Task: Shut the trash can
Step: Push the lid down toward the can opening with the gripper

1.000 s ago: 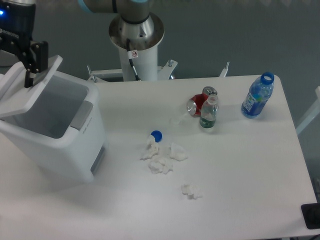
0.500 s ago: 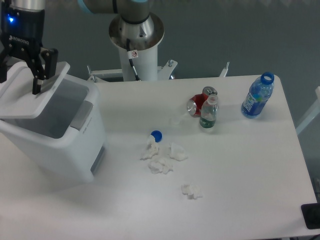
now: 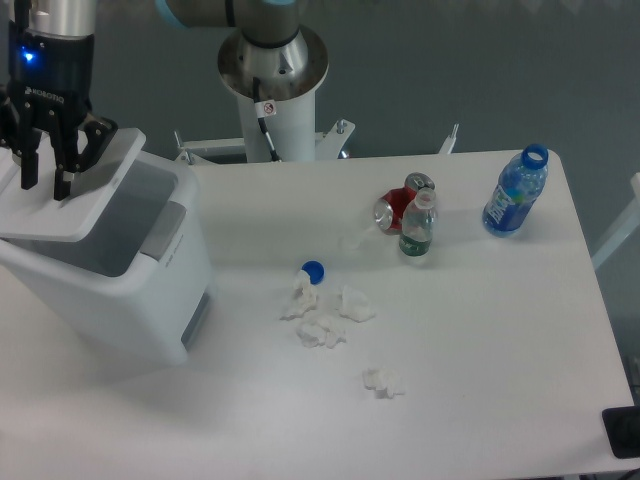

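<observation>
The trash can (image 3: 120,290), a large white boxy bin, stands at the table's left side with a grey latch strip (image 3: 163,232) on its front rim. Its flat white lid (image 3: 85,200) is lowered to a shallow tilt. A gap still shows over the bin's inside on the right. My gripper (image 3: 44,180) points down onto the lid's upper surface, near its left part. Its two dark fingers (image 3: 65,183) are spread apart, with nothing between them, and their tips are at the lid.
The robot's base column (image 3: 272,80) stands behind the table. At mid-table lie a blue cap (image 3: 313,270) and crumpled tissues (image 3: 325,318). A crushed red soda can (image 3: 393,210), a small clear bottle (image 3: 416,228) and a blue bottle (image 3: 515,192) stand at the right.
The lid has swung down from a steep tilt to a nearly flat one. My gripper has stayed over the lid's upper surface, and is lower now.
</observation>
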Robot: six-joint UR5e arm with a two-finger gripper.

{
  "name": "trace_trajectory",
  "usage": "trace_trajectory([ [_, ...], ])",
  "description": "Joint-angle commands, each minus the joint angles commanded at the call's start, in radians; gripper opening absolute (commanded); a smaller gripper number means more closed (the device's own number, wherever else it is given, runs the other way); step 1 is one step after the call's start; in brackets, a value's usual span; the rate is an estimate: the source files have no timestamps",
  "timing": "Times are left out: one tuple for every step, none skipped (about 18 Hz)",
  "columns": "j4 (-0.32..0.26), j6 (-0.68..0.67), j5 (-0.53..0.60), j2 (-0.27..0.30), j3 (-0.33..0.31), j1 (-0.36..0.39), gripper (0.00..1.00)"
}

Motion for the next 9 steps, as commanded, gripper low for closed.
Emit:
trace_trajectory([
  [0.000, 0.000, 0.002, 0.003, -0.002, 0.002, 0.43],
  [0.000, 0.000, 0.003, 0.003, -0.002, 0.003, 0.43],
  [0.000, 0.000, 0.003, 0.005, -0.002, 0.015, 0.43],
  [0.000, 0.000, 0.002, 0.011, -0.002, 0.024, 0.43],
  [0.000, 0.002, 0.003, 0.012, -0.002, 0.028, 0.43],
  [0.000, 0.002, 0.002, 0.014, -0.002, 0.034, 0.40],
  [0.000, 0.002, 0.003, 0.017, -0.003, 0.037, 0.37],
  [0.000, 0.002, 0.003, 0.017, -0.005, 0.038, 0.32],
  [0.000, 0.009, 0.003, 0.017, -0.005, 0.043, 0.27],
])
